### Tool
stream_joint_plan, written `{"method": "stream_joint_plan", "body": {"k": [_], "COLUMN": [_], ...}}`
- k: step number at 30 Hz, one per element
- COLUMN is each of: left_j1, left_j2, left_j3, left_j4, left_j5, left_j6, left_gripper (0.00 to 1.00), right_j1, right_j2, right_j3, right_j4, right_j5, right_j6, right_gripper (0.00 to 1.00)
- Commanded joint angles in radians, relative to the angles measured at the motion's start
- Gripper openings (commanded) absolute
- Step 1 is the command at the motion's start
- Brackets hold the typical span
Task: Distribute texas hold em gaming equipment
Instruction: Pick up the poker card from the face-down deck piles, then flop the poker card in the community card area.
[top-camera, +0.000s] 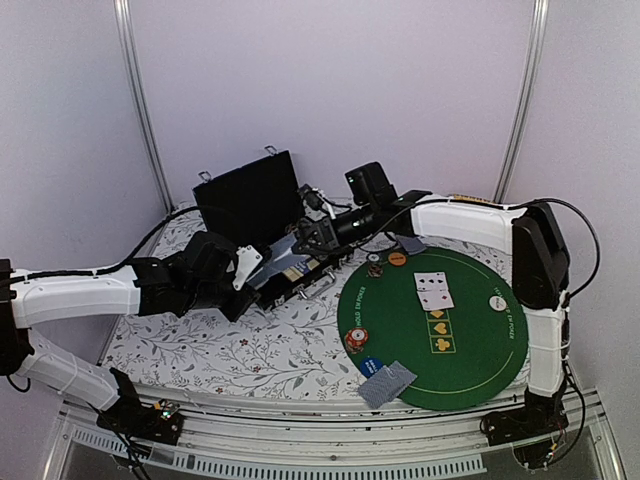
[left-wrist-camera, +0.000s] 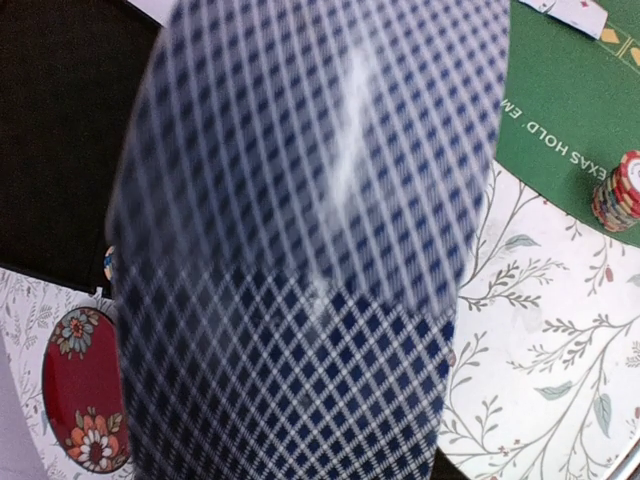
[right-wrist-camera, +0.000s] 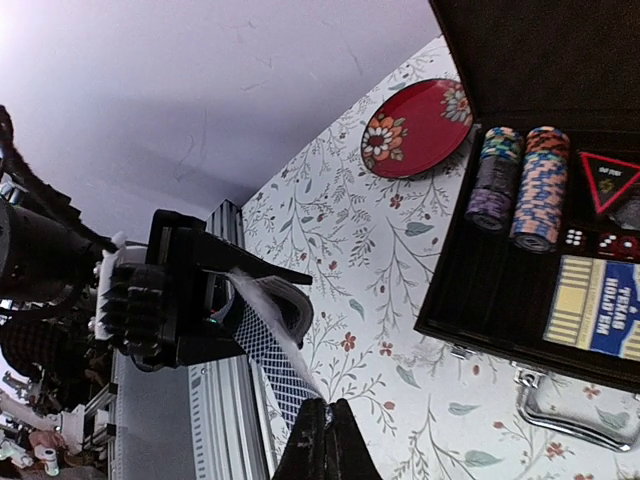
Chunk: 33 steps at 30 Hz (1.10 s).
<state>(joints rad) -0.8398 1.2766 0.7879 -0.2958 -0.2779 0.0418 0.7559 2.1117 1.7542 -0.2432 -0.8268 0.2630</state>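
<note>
Blue-checked backs mark the deck of cards (right-wrist-camera: 288, 300), which the left gripper (right-wrist-camera: 245, 305) grasps by its sides above the flowered cloth (top-camera: 220, 350), just near of the open black case (top-camera: 250, 200). The right gripper (right-wrist-camera: 325, 415) is pinched tight on the edge of the top card (right-wrist-camera: 272, 352), which is lifted partly off the deck. To the right, face-up cards (top-camera: 432, 290) and a stack of poker chips (top-camera: 356, 340) lie on the green felt mat (top-camera: 480, 350).
</note>
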Motion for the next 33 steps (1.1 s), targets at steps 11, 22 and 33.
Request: {"method": "stream_joint_plan", "body": {"k": [11, 22, 33], "left_j1": [-0.01, -0.01, -0.011], "left_j2": [0.004, 0.01, 0.004], "left_j3": [0.008, 0.01, 0.01], "left_j4": [0.033, 0.041, 0.042], "left_j5": [-0.01, -0.001, 0.003], "left_j6": [0.005, 0.008, 0.008], "left_gripper": [0.38, 0.38, 0.38], "right_j1": [-0.112, -0.118, -0.121], "right_j2": [-0.405, -0.436, -0.33], "right_j3": [-0.142, -0.344, -0.395], "right_j4": [-0.504, -0.939, -1.047], "right_j5": [0.926, 1.366, 1.397], "right_j6": [-0.096, 0.125, 0.265], "right_gripper": [0.02, 0.02, 0.02]}}
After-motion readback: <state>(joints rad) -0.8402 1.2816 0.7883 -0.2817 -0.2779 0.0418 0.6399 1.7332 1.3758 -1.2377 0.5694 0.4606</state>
